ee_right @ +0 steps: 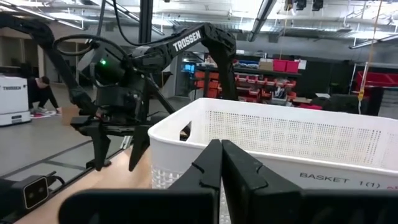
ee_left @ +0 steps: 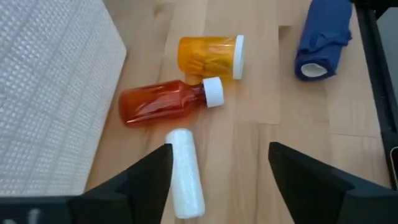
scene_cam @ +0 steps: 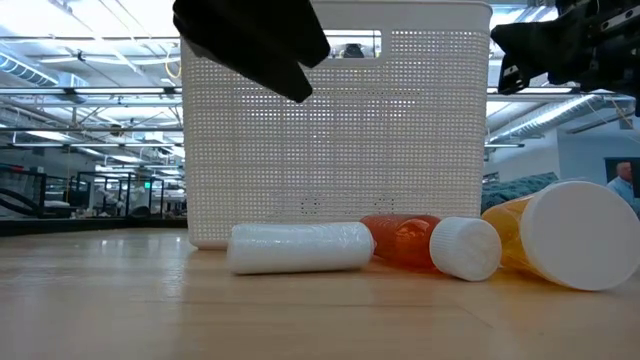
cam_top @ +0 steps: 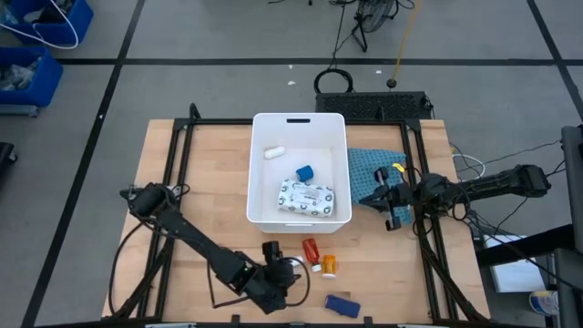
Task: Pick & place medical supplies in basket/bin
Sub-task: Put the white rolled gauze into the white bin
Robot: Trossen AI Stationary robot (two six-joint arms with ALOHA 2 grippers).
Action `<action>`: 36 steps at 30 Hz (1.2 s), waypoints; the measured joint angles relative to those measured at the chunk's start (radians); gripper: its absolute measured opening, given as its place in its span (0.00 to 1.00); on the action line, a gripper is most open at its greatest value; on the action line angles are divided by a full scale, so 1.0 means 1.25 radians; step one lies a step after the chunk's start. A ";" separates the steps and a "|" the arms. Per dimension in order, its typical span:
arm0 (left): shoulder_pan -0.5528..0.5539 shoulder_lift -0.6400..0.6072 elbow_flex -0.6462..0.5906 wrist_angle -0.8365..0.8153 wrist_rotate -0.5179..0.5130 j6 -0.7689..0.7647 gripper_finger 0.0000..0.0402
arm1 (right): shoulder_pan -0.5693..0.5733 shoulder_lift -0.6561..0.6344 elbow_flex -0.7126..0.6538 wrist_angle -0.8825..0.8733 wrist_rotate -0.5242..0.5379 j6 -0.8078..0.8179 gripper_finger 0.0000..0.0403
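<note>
Dark fingers of the left gripper (ee_left: 217, 180) stand wide apart, holding nothing, above a white roll (ee_left: 185, 180) near the bench's front edge.

Just beyond the roll lie a red bottle (ee_left: 163, 103) and an orange bottle (ee_left: 210, 57), with a blue roll (ee_left: 322, 38) nearer the front right corner. The white basket (cam_top: 264, 137) at mid-bench holds a patterned packet (cam_top: 313, 198), a short blue roll (cam_top: 305, 171) and a white tube (cam_top: 274, 152). The right gripper (ee_right: 221, 163), fingers pressed together and empty, hangs over a teal cloth (cam_top: 366, 169) beside the basket's right wall.
</note>
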 joint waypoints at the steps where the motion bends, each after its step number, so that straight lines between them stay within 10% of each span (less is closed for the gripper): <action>1: 0.000 0.000 0.000 0.001 -0.001 0.000 0.70 | 0.000 0.000 0.000 0.000 0.000 -0.004 0.00; 36: 0.042 -0.001 -0.246 0.264 0.021 -0.091 0.76 | 0.000 0.000 0.000 -0.031 0.000 -0.003 0.00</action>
